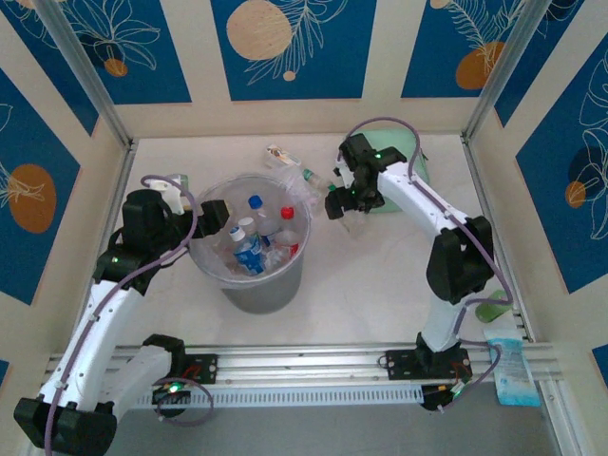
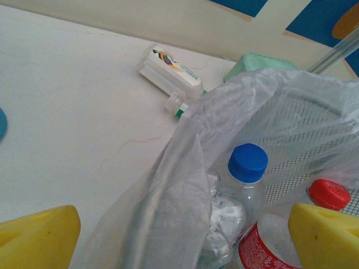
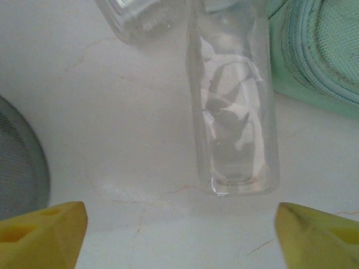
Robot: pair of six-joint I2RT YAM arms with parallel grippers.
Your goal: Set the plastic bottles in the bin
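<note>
A clear bottle is being framed just ahead of the released right pincer and could be rolled aside by uneven closing.

You've got a grey bin with a clear liner; a blue-capped bottle, a red-capped bottle; a mint-green pouch; blue walls with orange discs and white leaf outlines.

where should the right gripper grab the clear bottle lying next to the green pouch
Grip the clear bottle around its straight mid-body, from above. It lies flat on the table, base toward the open right gripper, so the fingers can likely straddle its width. The green pouch lies close beside it; keep that finger clear of it.
</note>
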